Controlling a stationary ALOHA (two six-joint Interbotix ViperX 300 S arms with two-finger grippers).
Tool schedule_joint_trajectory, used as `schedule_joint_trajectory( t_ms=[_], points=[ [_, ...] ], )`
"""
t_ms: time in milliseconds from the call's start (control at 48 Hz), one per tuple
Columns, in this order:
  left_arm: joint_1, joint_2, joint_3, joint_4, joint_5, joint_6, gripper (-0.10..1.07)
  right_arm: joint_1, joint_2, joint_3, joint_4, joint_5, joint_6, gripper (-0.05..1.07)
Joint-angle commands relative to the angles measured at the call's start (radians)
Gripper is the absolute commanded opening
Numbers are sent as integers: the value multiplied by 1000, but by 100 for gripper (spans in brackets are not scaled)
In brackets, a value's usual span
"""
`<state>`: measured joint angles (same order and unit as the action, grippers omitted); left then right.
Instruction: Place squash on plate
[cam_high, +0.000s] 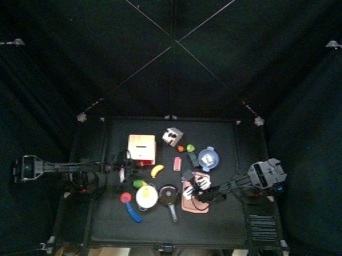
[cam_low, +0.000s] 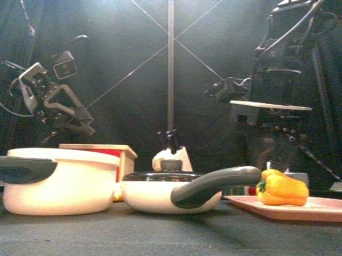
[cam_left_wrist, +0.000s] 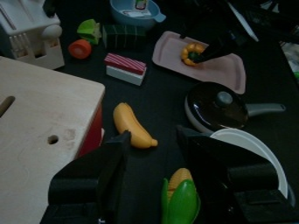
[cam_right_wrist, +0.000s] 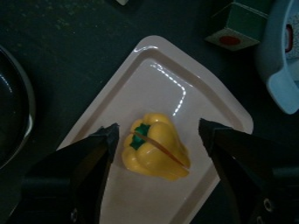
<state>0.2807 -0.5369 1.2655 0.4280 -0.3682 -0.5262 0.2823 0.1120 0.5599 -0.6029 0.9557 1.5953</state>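
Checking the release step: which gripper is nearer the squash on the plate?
Right. The right gripper hangs directly over the squash on the plate, jaws open either side. The left gripper is across the table, beside the banana.

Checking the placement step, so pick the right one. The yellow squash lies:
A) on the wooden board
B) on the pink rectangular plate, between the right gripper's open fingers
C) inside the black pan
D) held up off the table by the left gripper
B: the right wrist view shows the yellow squash resting on the pink rectangular plate, with the right gripper open and its fingers on either side of it.
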Motion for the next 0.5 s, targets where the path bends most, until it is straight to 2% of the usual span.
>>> schedule_joint_trajectory(
  t_ms=[0, 479],
  points=[
    [3, 0, -11, -2, -5, 0, 84, 2, -21, -21, -8, 3, -2, 102],
    [2, 0, -11, -2, -5, 0, 84, 2, -41, -32, -12, 6, -2, 102]
  ],
)
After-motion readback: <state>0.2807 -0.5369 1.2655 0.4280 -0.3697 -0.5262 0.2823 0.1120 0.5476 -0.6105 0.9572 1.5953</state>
